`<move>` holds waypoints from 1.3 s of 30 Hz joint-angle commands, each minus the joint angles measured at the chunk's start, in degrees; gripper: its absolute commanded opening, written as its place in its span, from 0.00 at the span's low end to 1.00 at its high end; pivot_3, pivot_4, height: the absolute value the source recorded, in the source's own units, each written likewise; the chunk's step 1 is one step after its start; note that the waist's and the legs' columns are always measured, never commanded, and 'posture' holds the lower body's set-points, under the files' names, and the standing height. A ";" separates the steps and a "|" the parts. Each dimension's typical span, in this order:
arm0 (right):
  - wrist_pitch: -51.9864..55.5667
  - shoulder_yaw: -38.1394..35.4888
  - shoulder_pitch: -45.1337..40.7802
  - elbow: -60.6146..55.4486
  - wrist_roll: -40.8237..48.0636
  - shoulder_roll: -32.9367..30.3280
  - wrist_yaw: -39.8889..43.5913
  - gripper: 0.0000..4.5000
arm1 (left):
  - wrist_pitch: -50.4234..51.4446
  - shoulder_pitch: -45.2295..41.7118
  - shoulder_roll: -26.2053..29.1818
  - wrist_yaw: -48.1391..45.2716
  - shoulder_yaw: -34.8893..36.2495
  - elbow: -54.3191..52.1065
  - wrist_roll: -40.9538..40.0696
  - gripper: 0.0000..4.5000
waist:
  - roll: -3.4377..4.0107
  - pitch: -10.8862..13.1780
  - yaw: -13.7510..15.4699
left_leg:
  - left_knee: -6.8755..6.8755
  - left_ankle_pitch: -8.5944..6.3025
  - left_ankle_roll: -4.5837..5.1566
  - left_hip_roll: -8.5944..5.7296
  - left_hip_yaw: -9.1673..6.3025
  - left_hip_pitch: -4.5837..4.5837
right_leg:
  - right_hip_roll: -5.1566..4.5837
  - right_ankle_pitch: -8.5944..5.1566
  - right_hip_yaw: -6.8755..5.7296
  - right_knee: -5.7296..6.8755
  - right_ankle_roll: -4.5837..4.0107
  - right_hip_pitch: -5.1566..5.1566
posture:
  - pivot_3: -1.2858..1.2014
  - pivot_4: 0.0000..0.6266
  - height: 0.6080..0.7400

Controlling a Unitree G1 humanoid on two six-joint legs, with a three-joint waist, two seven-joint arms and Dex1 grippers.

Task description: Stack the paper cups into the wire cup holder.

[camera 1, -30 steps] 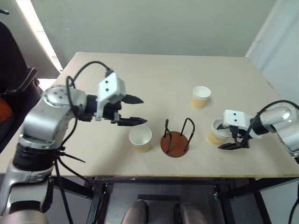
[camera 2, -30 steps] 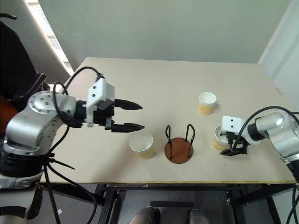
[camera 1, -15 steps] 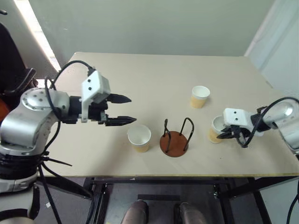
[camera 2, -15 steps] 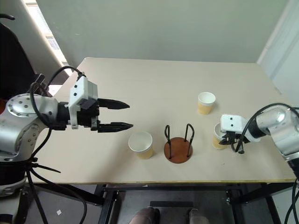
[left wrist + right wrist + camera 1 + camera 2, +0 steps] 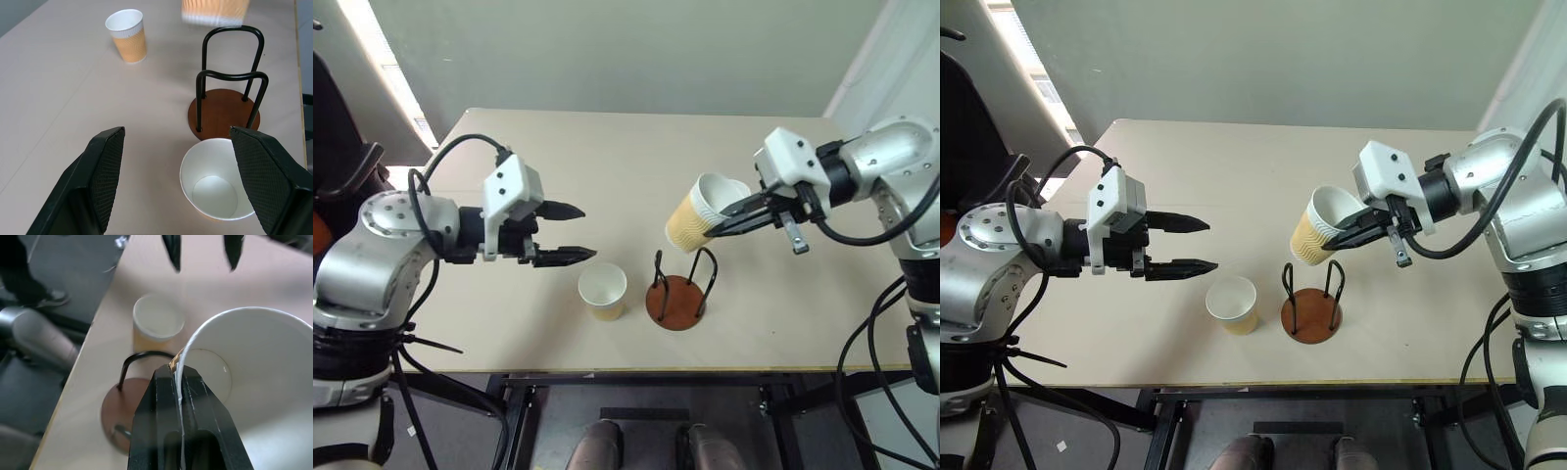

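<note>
**Right arm's got a cup in the air over the holder**

So here's what we're looking at. The wire cup holder (image 5: 677,292) sits near the front edge of the table (image 5: 607,147), and we'll use it as our reference for everything.

The right gripper (image 5: 736,211) is pinched tight on the rim of one paper cup (image 5: 697,223), one finger inside the wall and one outside, which we can see really clearly from the right wrist camera. That cup is off the table, tilted with its mouth leaning toward the right arm, hanging just above the holder's wire loops. It's not touching the wires as far as we can tell.

A second cup (image 5: 602,291) stands upright on the table just beside the holder, on its left. It's empty, white inside.

The third cup (image 5: 127,35) shows up in the left wrist view, upright on the table well beyond the holder, on the far side.

The left gripper (image 5: 571,233) hovers above the table to the left of the holder, past that second cup, jaws spread wide with nothing between them. Its fingers point roughly toward the holder.

Nothing's in the holder, the base disc is bare.
</note>
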 commanded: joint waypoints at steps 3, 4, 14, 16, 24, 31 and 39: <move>-2.07 0.76 0.50 -0.72 -0.92 -0.49 2.27 0.00 | 0.30 2.01 0.88 1.35 1.93 -3.28 -1.00 0.81 | 0.00 0.00 -0.11 | 0.00 -0.05 -0.08 0.01 0.00 0.02 | 0.00 -0.03 0.00 0.07 -0.05 -0.03 | 0.52 0.24 1.00; -2.00 0.87 0.75 -1.10 -0.74 -0.52 2.75 0.00 | 0.46 2.42 1.03 1.60 2.10 -3.56 -1.16 0.81 | 0.00 0.00 -0.11 | 0.00 -0.05 -0.09 0.01 0.00 0.03 | 0.00 -0.05 0.00 0.11 -0.07 -0.05 | 0.52 0.24 1.00; -5.36 3.02 1.98 -1.46 -3.98 1.12 2.07 0.00 | 0.16 2.52 1.45 2.15 2.32 -3.78 -1.80 0.81 | 0.00 0.00 -0.18 | 0.00 0.07 -0.23 0.04 -0.02 0.14 | 0.01 -0.13 0.00 0.47 -0.21 -0.11 | 0.52 0.24 1.00; -5.33 3.28 1.92 -1.09 -4.48 1.39 2.05 0.05 | 0.62 1.40 0.70 2.52 2.60 -3.61 -2.85 0.81 | 0.00 0.00 -0.18 | 0.01 0.07 -0.22 0.04 -0.02 0.13 | 0.01 -0.12 0.00 0.47 -0.23 -0.11 | 0.52 0.24 1.00; -5.11 3.27 1.89 -1.75 -4.75 1.66 2.05 0.61 | 0.23 -0.19 -0.10 3.45 1.12 -2.62 -2.68 0.81 | 0.00 0.00 -0.20 | -0.01 0.03 -0.28 0.04 -0.02 0.12 | 0.02 -0.15 0.00 0.46 -0.26 -0.14 | 0.52 0.24 1.00; -12.57 2.09 -7.91 21.06 -13.23 6.13 -9.57 0.83 | -2.66 -9.98 -9.63 16.99 -3.85 9.01 7.65 0.81 | 0.01 0.01 0.02 | -0.01 0.26 -0.26 0.04 -0.02 0.12 | -0.02 -0.01 0.00 0.49 -0.35 -0.16 | 0.52 0.24 1.00; -30.59 6.56 -19.25 59.06 -28.07 13.26 -24.65 0.83 | -4.95 -20.27 -20.65 20.39 -10.65 24.17 14.52 0.81 | 0.04 0.02 0.30 | -0.04 0.30 -0.28 -0.01 -0.08 0.07 | -0.07 0.34 0.00 0.43 -0.24 -0.22 | 0.52 0.24 1.00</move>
